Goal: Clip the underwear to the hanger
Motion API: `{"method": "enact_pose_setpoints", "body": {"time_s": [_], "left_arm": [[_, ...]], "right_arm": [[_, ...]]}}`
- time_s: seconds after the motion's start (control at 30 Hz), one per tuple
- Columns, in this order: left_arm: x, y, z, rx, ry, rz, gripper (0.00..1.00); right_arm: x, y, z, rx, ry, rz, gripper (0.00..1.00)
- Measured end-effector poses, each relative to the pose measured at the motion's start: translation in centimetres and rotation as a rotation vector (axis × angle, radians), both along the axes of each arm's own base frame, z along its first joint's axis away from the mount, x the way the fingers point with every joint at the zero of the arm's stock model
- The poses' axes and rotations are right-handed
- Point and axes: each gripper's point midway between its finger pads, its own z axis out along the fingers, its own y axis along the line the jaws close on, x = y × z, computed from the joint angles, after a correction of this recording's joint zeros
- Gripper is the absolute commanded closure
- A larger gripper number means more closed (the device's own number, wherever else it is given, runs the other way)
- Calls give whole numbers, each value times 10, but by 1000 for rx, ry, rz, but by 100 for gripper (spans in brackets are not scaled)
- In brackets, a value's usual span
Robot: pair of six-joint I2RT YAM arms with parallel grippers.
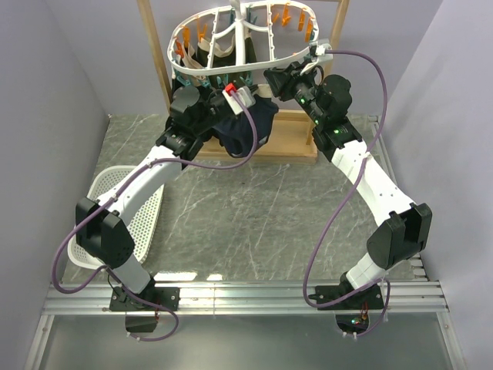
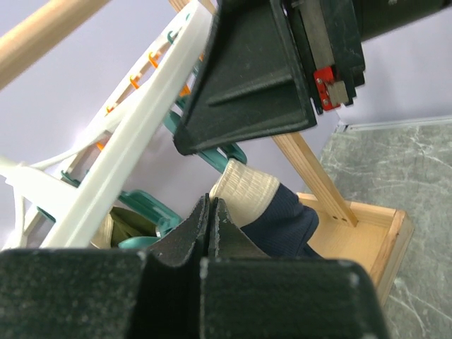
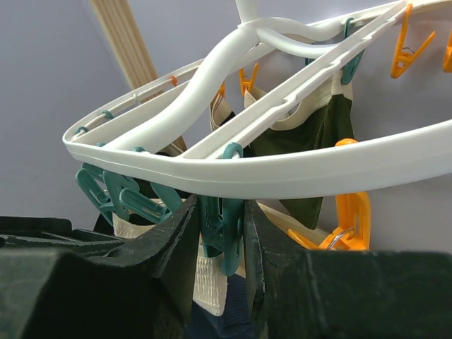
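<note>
Pale walls and a grey marbled table (image 1: 254, 223) are seen around the work. At the left gripper (image 2: 210, 205) the fingers are pressed flat together. The beige waistband (image 2: 247, 187) of the underwear (image 2: 282, 222) is seen coming out right at their tips, so it appears to be pinched there. The right gripper (image 3: 219, 215) is clamped on a teal peg (image 3: 222, 244) that hangs under the rim of the hanger (image 3: 304, 176), with the waistband just beneath it. The garment is judged light, soft and limp: it sags wherever it is not held, and thin cloth can be lost from a shallow pinch. The ribbed elastic band is judged the firmest place to be held and to be fed into the peg's mouth.
</note>
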Motion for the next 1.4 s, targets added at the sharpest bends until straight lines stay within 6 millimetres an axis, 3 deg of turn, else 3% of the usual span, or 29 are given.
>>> {"method": "enact_pose_setpoints", "body": {"time_s": [0.67, 1.4], "left_arm": [[0, -7, 10, -35, -11, 1, 100], [7, 1, 24, -90, -40, 63, 100]], "right_arm": [[-1, 1, 0, 7, 5, 5, 100], [-1, 0, 5, -2, 5, 3, 100]]}}
